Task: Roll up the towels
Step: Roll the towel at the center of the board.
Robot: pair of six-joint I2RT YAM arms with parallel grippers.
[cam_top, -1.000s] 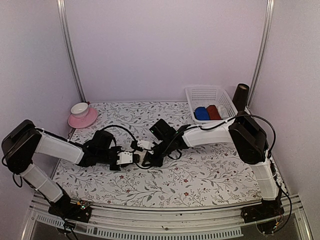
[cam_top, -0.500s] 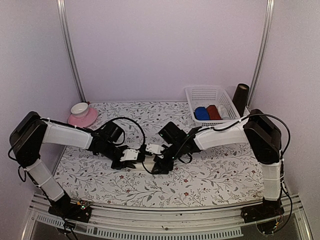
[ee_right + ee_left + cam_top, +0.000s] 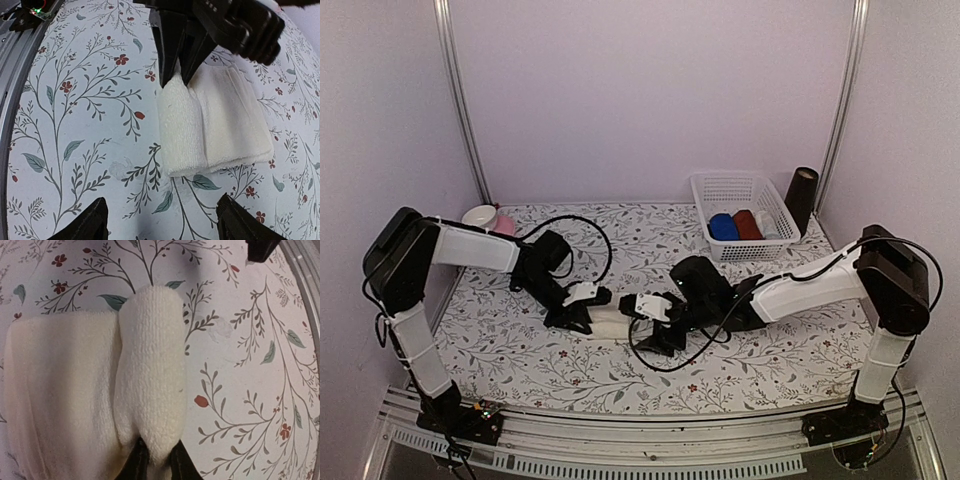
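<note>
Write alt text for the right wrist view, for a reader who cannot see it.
A cream towel, one long edge rolled up, lies on a floral table cover, pinched at the roll's far end by the dark fingers of the left gripper. The right gripper shows its own fingertips wide apart at the bottom of the frame, clear of the towel.

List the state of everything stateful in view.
cream towel: partly rolled, lying on table.
left pincer: shut on cream towel's rolled part.
right pincer: open, off cream towel.
blue towel: rolled, in basket.
dark red roll: rolled, in basket.
cup: upright on saucer.
</note>
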